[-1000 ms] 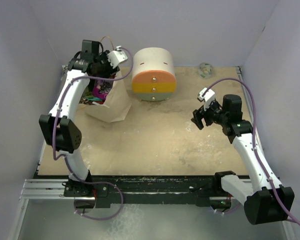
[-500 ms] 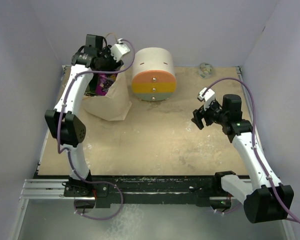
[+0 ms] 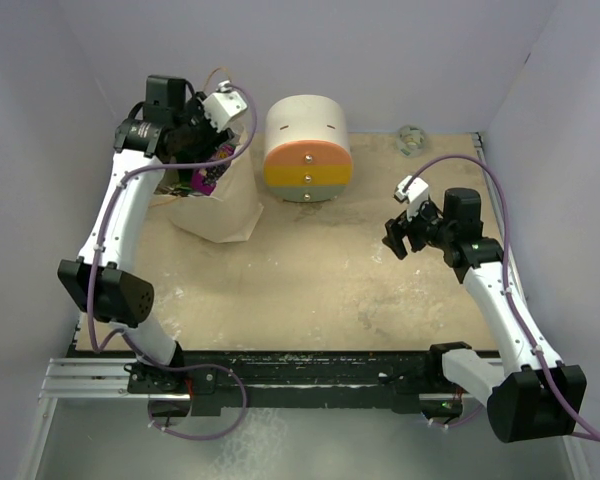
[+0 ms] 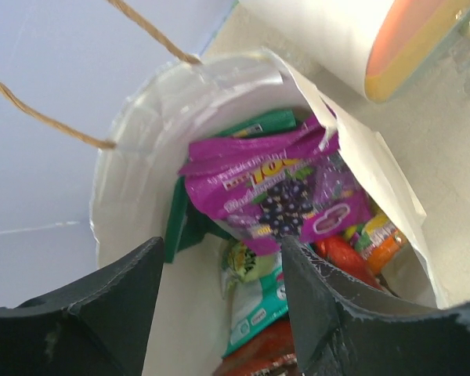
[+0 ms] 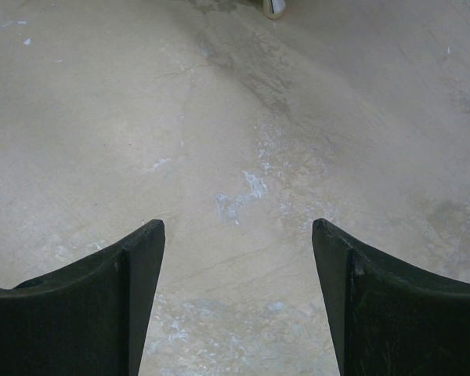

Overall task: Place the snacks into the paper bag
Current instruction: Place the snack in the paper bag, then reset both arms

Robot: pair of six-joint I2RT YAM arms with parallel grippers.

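The left gripper (image 4: 219, 254) hangs with fingers (image 4: 102, 305) spread and empty over the paper bag (image 3: 223, 207) at the far left of the table (image 3: 310, 275), snacks (image 4: 274, 196) piled inside, while the right gripper (image 5: 236, 231) stands spread and empty well apart; a finger snagging the loop handle (image 4: 63, 120) could topple the bag.

The left tool (image 4: 219, 244) and right tool (image 5: 236, 225) both hover, jaws apart.

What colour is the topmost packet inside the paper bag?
The topmost packet is purple with yellow lettering; the left wrist view shows it best.
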